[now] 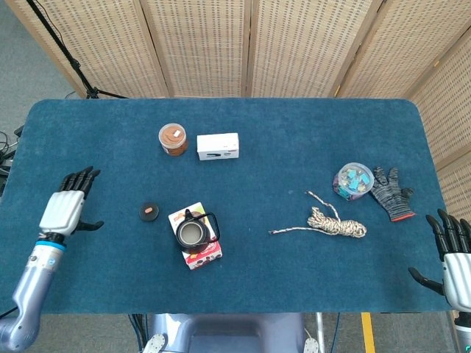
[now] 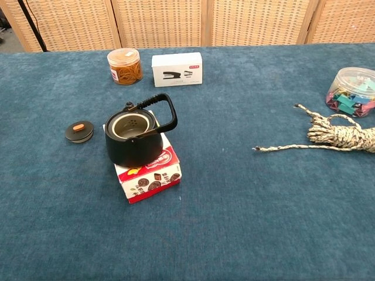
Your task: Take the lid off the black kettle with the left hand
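The black kettle (image 1: 193,233) (image 2: 136,138) stands lidless on a red and white box (image 2: 150,173) near the table's front middle. Its small round black lid (image 1: 149,212) (image 2: 79,131), with an orange knob, lies flat on the blue cloth to the kettle's left. My left hand (image 1: 66,210) hovers open near the table's left edge, well clear of the lid, with its fingers spread. My right hand (image 1: 455,254) is open at the front right corner. The chest view shows neither hand.
At the back stand a jar of rubber bands (image 1: 174,139) (image 2: 124,65) and a white stapler box (image 1: 218,145) (image 2: 177,69). A coiled rope (image 1: 333,222) (image 2: 338,134), a tub of clips (image 1: 352,180) (image 2: 351,92) and a dark glove (image 1: 390,193) lie to the right.
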